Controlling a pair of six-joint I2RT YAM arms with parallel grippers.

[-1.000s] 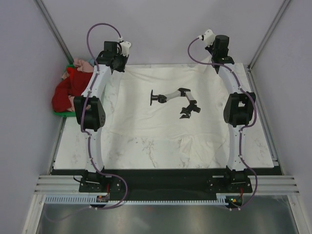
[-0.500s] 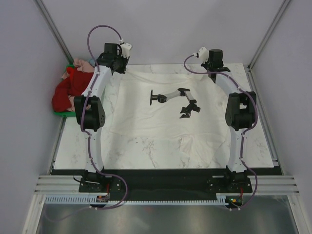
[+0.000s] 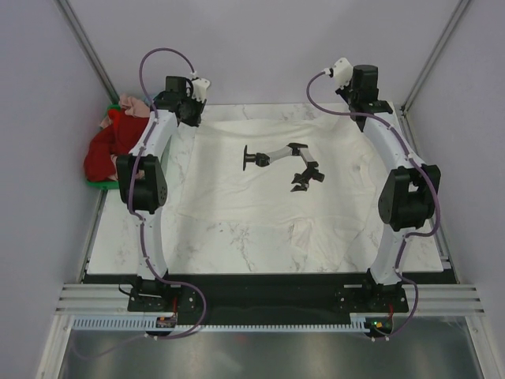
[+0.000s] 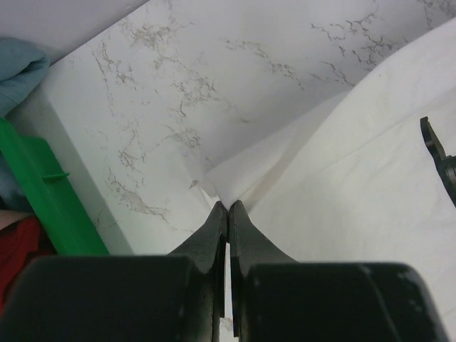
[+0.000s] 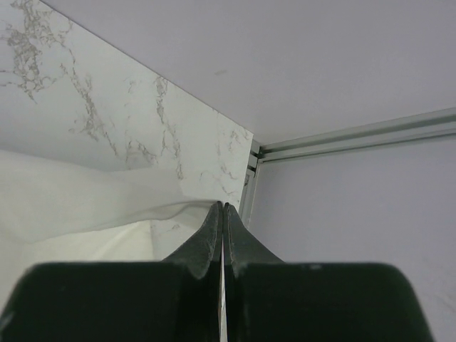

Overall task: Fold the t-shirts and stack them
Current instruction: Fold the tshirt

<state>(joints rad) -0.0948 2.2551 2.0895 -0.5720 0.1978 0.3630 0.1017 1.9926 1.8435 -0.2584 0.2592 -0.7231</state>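
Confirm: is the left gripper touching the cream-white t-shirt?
Touching. The left wrist view shows the left gripper with closed fingertips pinching a corner of the cream-white t-shirt, creases fanning out from the tips.

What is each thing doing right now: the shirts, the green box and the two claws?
white shirt: spread open on the table, unfolded, print up.
left gripper: shut, pinching the white shirt's far left corner.
right gripper: shut, pinching its far right corner.
red shirt: crumpled in the crate.
pink shirt: bunched up beside the red shirt.
blue shirt: bunched up by the crate.
crate: holding crumpled shirts.
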